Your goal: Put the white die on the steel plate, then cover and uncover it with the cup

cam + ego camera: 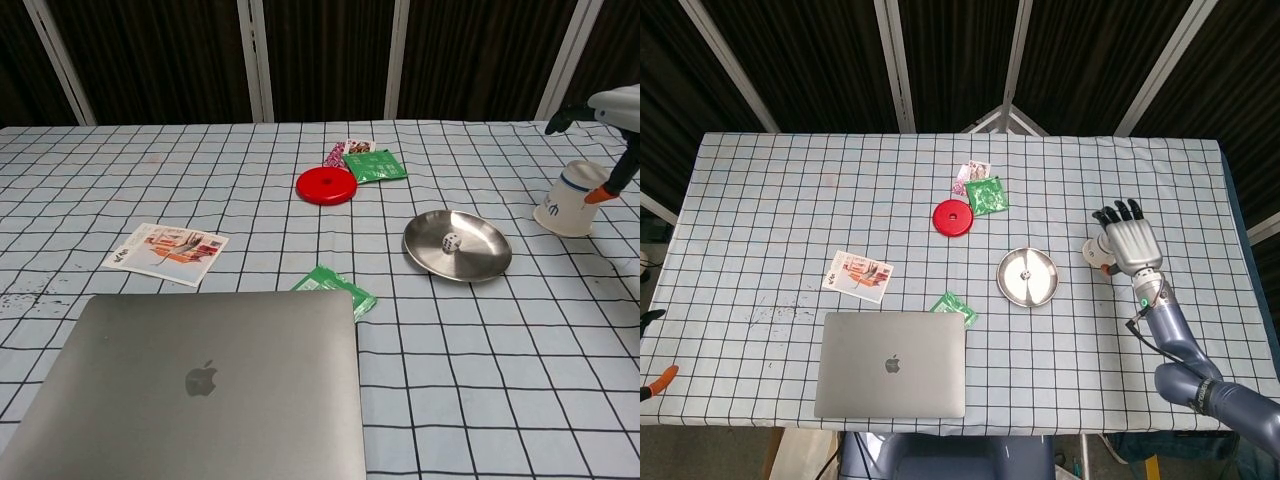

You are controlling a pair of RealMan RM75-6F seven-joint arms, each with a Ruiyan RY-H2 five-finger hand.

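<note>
On the checked tablecloth (760,200), going from the left, a printed card (858,275) lies flat, and nearer the front edge sits a closed grey laptop (892,364). Just beyond the laptop's far right corner lies a small green packet (953,308). Further back, near the middle of the table, a red disc (953,217) lies flat, with a larger green packet (986,195) just beside it and a pink-and-white packet (971,174) touching that one's far side. To the right of these stands the steel plate (480,258), and the white die (452,241) rests inside it, a little left of the plate's centre. Well to the right of the plate, the paper cup (566,206) stands mouth down on the cloth, apart from the plate. The right hand (1129,243) hovers over the cup with its fingers (1118,211) stretched out and spread, palm down; its orange-tipped thumb (603,194) comes down against the cup's right side, and the hand grips nothing. The left hand's fingertips show at the left edge of the head view.
</note>
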